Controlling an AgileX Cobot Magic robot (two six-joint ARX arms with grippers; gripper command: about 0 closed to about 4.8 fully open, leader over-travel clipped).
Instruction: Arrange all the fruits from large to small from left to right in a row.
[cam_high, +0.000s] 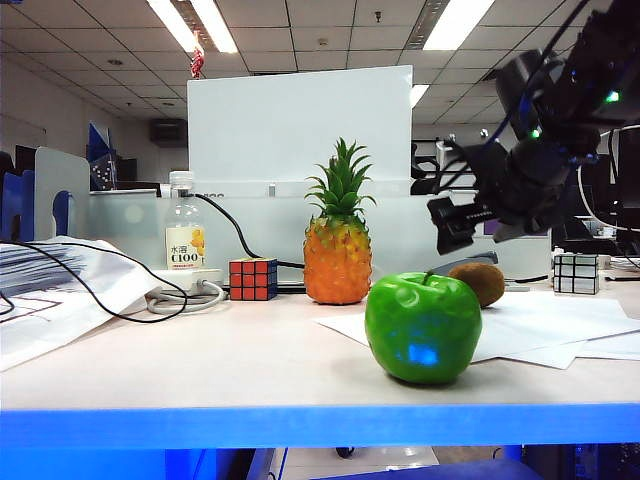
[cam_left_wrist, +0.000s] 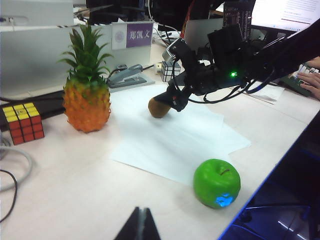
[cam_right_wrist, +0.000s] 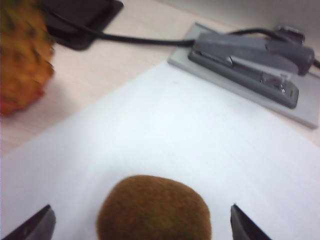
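Note:
The pineapple (cam_high: 338, 250) (cam_left_wrist: 86, 100) (cam_right_wrist: 20, 65) stands upright at mid-table. Close to the front edge sits the green apple (cam_high: 422, 325) (cam_left_wrist: 216, 182). The brown kiwi (cam_high: 480, 283) (cam_left_wrist: 157, 108) (cam_right_wrist: 154, 210) lies on white paper behind and right of the apple. My right gripper (cam_high: 450, 225) (cam_left_wrist: 175, 100) (cam_right_wrist: 141, 209) is open, tilted down just above the kiwi, a finger on either side of it with gaps. My left gripper (cam_left_wrist: 141, 212) is shut and empty, held above bare table in front of the pineapple and left of the apple.
A Rubik's cube (cam_high: 253, 279) (cam_left_wrist: 22, 122) and a bottle (cam_high: 184, 235) stand left of the pineapple beside cables (cam_high: 180, 300). A stapler (cam_right_wrist: 250, 65) (cam_left_wrist: 127, 75) and a silver cube (cam_high: 575, 272) sit at the back right. Paper sheets (cam_high: 560, 330) (cam_left_wrist: 170, 145) cover the right side.

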